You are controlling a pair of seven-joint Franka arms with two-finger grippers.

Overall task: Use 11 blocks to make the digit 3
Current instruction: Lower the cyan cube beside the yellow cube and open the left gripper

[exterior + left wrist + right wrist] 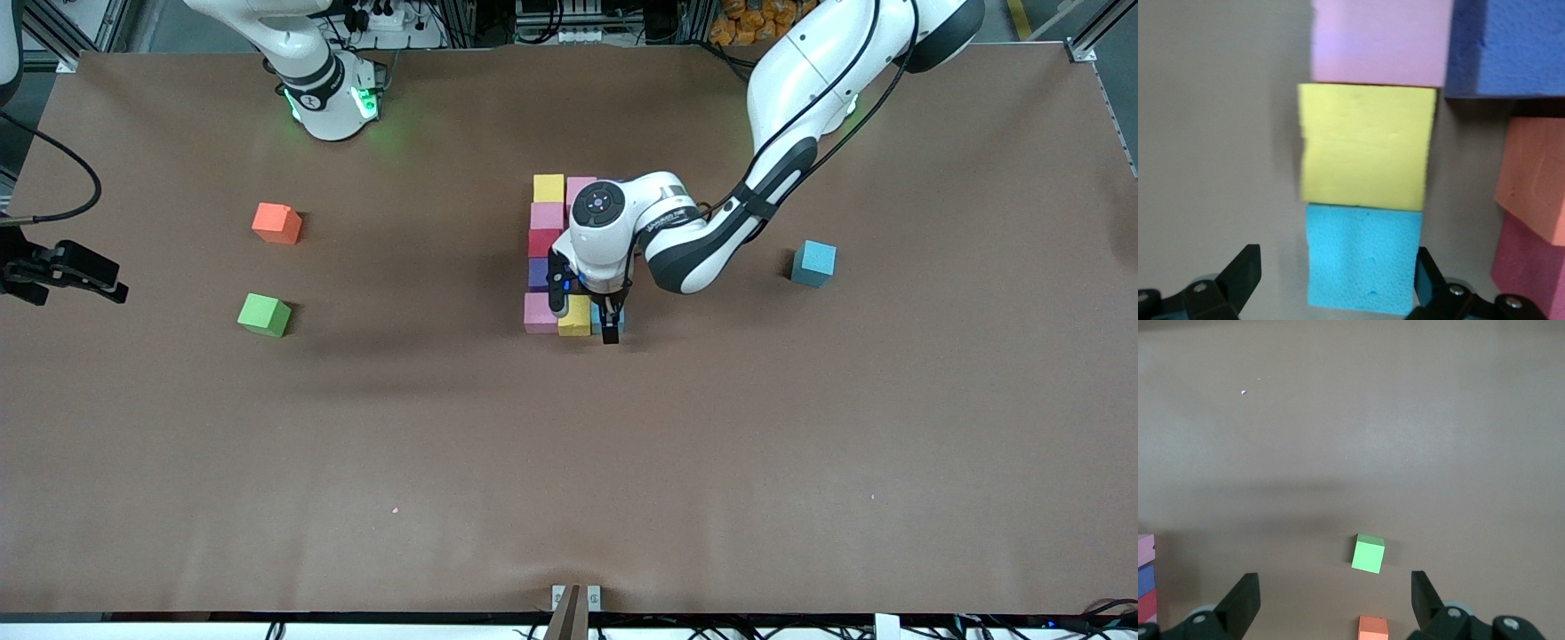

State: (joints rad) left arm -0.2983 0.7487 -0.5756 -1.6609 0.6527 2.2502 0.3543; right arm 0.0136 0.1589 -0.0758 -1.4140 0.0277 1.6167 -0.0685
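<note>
Open left claw (1331,283) straddles pitted foam blue cube (1361,257).

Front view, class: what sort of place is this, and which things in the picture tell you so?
Probably a robotics lab or test cell. A brown-covered table fills the view, aluminium framing and cables run along its edge at the robots' bases, and foam blocks lie under the left gripper.
</note>
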